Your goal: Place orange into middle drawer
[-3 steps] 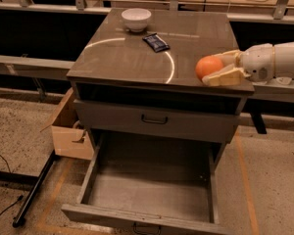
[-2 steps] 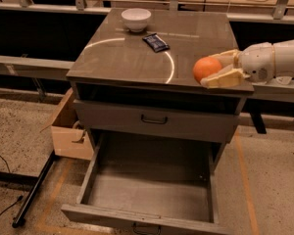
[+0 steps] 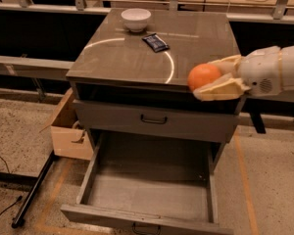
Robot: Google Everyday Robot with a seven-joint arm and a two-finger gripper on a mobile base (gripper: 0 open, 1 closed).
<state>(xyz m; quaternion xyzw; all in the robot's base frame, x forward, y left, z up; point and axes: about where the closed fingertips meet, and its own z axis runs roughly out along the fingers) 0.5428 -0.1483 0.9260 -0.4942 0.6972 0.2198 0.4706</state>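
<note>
My gripper (image 3: 211, 77) reaches in from the right and is shut on the orange (image 3: 204, 76), a round bright orange fruit. It holds the fruit in the air at the front right edge of the cabinet top (image 3: 137, 58). The middle drawer (image 3: 152, 195) is pulled out wide below, a shallow grey box with a bare floor and a small dark handle on its low front panel. The orange hangs above the drawer's rear right part.
A white bowl (image 3: 135, 19) and a dark blue snack packet (image 3: 155, 42) sit on the cabinet top. A shut grey drawer front with a black handle (image 3: 154, 119) is above the open drawer. A cardboard box (image 3: 71, 131) stands at the cabinet's left. A black bar (image 3: 34, 190) lies on the floor.
My gripper has carried the orange leftward and forward, from over the cabinet's right edge to past its front edge. The drawer has not moved.
</note>
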